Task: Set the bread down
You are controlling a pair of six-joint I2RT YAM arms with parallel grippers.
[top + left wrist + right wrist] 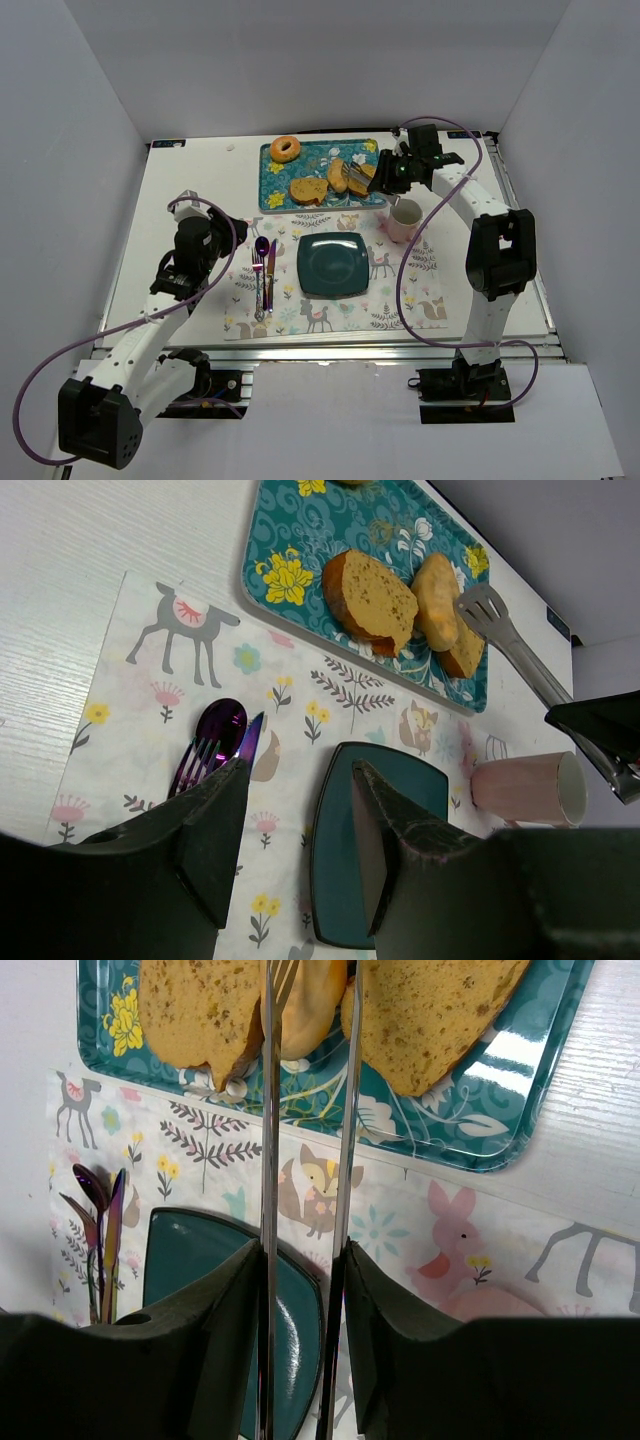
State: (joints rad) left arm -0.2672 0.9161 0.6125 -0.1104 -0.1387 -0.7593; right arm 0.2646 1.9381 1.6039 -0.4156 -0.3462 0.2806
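Three pieces of golden-brown bread [337, 177] lie on the teal flowered tray [275, 182], with a bagel [285, 149] at its far left. My right gripper [386, 172] is shut on metal tongs [357, 174]. In the right wrist view the gripper [303, 1255] clamps both tong arms [268, 1160], and the tips flank the middle bread piece [312, 1005] between two slices [195, 1010] [430, 1015]. A dark teal square plate [332, 264] sits on the placemat. My left gripper [222, 236] is open and empty, and in the left wrist view [300, 780] it hovers over the placemat.
A pink cup [404, 219] stands right of the plate, just under my right arm. Purple cutlery [264, 270] lies left of the plate on the animal-print placemat [400, 300]. White walls enclose the table on three sides.
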